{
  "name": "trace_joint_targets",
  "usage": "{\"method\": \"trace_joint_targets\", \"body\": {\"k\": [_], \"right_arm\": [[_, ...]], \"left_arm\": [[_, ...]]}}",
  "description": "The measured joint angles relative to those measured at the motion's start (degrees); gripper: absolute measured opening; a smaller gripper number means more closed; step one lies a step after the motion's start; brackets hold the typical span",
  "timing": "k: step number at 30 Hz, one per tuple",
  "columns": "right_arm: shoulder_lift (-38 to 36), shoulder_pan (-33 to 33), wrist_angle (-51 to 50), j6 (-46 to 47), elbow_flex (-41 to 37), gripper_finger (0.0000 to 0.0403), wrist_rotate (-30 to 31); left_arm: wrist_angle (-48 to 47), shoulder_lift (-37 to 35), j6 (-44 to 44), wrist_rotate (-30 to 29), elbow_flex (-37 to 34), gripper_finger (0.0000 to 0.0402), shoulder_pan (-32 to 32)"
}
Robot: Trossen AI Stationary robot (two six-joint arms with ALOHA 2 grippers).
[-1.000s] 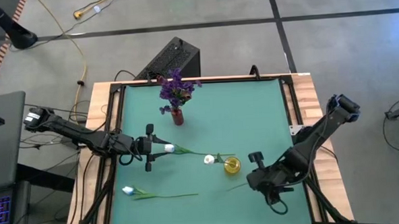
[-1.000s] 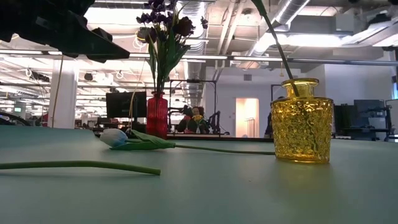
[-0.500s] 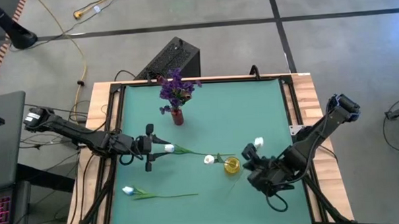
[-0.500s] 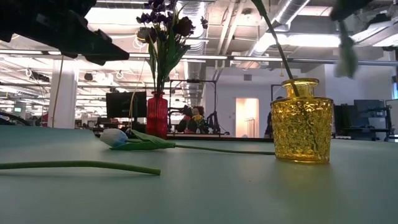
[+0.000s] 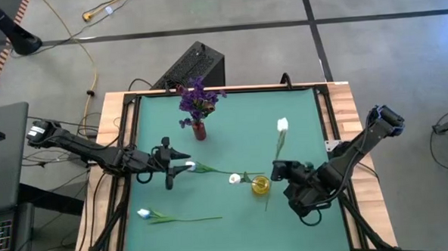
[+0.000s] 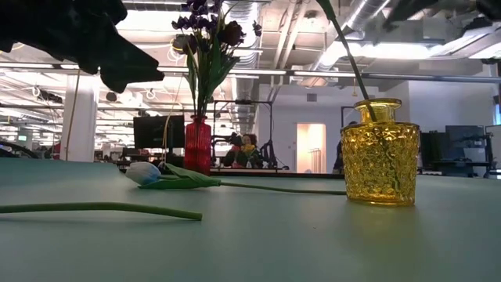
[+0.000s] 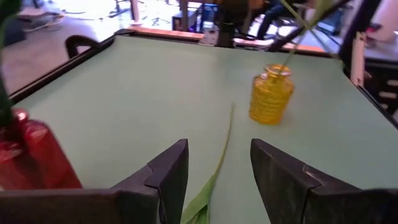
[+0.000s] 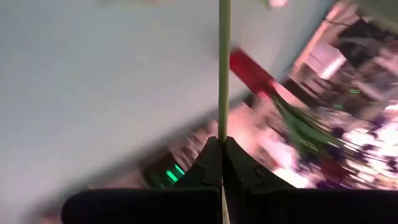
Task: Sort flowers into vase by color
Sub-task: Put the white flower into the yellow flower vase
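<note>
My right gripper [image 5: 277, 170] is shut on a white-budded flower [image 5: 282, 124], just right of the yellow vase [image 5: 261, 186]. Another white flower [image 5: 234, 179] stands in that vase, leaning left. My left gripper [image 5: 177, 168] hangs open above a third white flower [image 5: 189, 166] that lies on the mat, its stem [image 7: 221, 149] running between the fingers toward the yellow vase [image 7: 270, 96]. One more white flower [image 5: 144, 214] lies near the front edge. Purple flowers [image 5: 200, 100] stand in the red vase [image 5: 199, 130]. My right gripper pinches the flower's thin green stem [image 8: 223, 127] between its two fingertips, about midway along it. The fingers lie across the stem. The flower is lifted clear of the mat, with its bud [image 5: 282, 124] toward the far edge and its cut end [image 5: 267, 207] toward the near edge.
The green mat [image 5: 299, 122] has free room at the far right and the near middle. A black box [image 5: 195, 65] stands beyond the table's far edge. Cables lie on the floor at the far left.
My right gripper has rolled about its own line and moved toward the table's far edge and up a little. This swung its flower's bud out from beside the gripper toward the far edge. My left gripper has rolled slightly in place and stays open.
</note>
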Motion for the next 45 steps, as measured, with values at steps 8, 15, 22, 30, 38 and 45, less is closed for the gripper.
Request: {"method": "trace_joint_targets", "body": {"k": [8,15,22,30,38,45], "right_arm": [[0.0,-1.7,-0.4,-20.1,0.0,0.0023,16.4],[0.0,-5.0,-0.6,-25.4,0.1,0.0024,17.9],[0.0,-5.5,-0.2,-26.6,0.1,0.0023,17.9],[0.0,-3.8,2.9,-26.5,0.1,0.0023,17.9],[0.0,-4.4,5.4,-26.5,0.2,0.0023,17.3],[0.0,-4.4,5.7,-26.5,-0.1,0.0023,16.8]], "left_arm": [[0.0,0.0,-3.2,-1.1,0.0,0.0162,0.0],[0.1,0.0,-4.2,-3.9,0.0,0.0162,0.0],[0.3,0.0,-4.4,-6.0,0.0,0.0162,0.0],[0.3,0.0,-5.0,-5.8,0.0,0.0162,0.0],[0.2,0.0,-4.9,-5.7,0.0,0.0162,0.0],[0.0,0.0,-4.0,-4.8,0.0,0.0162,0.0]]}}
